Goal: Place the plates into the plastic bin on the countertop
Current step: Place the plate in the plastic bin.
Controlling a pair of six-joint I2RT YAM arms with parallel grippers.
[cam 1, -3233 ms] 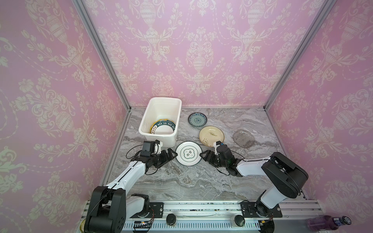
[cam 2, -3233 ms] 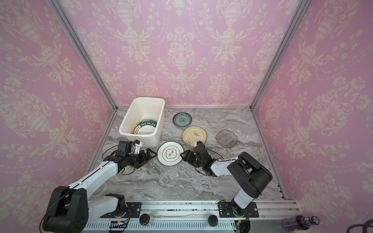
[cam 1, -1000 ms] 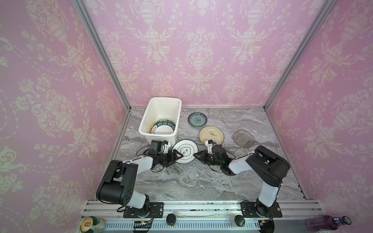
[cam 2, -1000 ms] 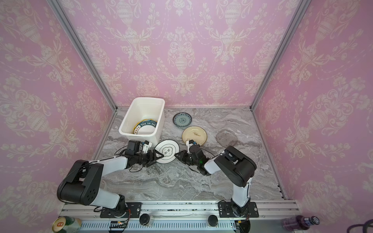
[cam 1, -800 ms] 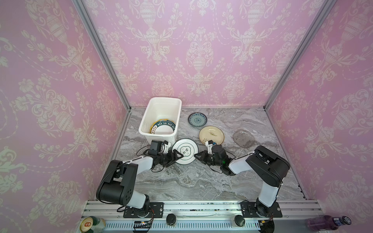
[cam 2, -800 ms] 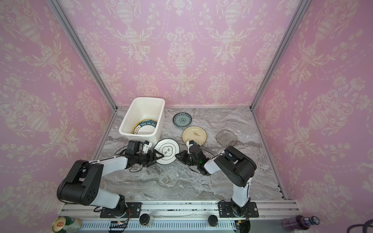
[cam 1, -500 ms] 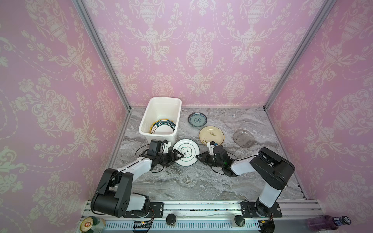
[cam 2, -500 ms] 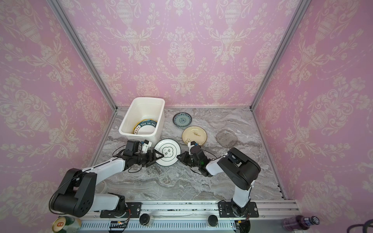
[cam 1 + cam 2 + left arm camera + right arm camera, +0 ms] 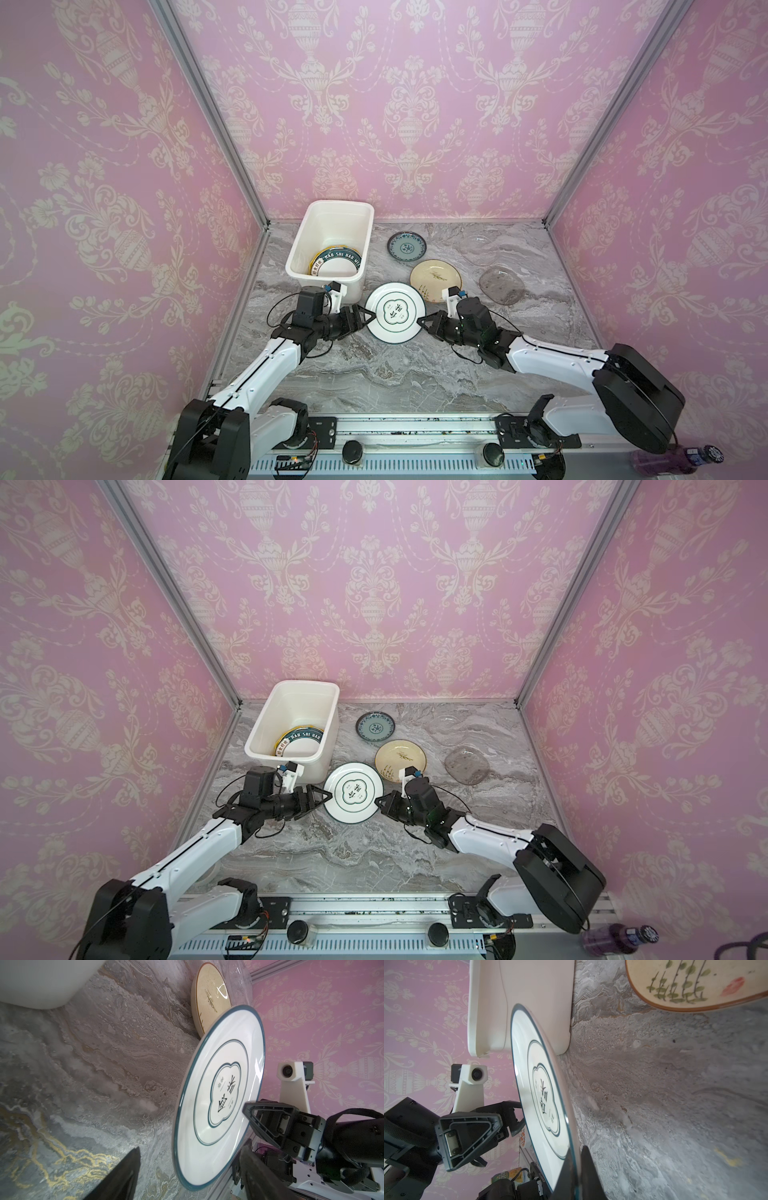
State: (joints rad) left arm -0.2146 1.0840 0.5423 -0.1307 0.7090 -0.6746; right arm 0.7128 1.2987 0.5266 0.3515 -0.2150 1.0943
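Observation:
A white plate with a dark rim (image 9: 395,313) (image 9: 353,792) is tilted above the grey countertop (image 9: 374,374), just in front of the plastic bin (image 9: 332,224) (image 9: 303,706). My right gripper (image 9: 420,323) (image 9: 576,1150) is shut on its right rim. The left gripper (image 9: 370,316) (image 9: 190,1148) stands open, with its jaws either side of the opposite rim and not touching it. Inside the bin lies a white plate with a lettered dark rim (image 9: 336,266), on a yellow one. Teal (image 9: 407,247), cream (image 9: 434,274), smoky glass (image 9: 500,286) and clear glass (image 9: 480,249) plates lie on the countertop.
The bin stands at the back left against the pink wall. The ribbed aluminium rail (image 9: 415,432) with both arm bases runs along the front edge. A purple bottle (image 9: 673,457) lies beyond the rail at the right.
My right gripper has closed onto the white plate's rim, and the plate has shifted slightly right. The left gripper stays open at the other rim.

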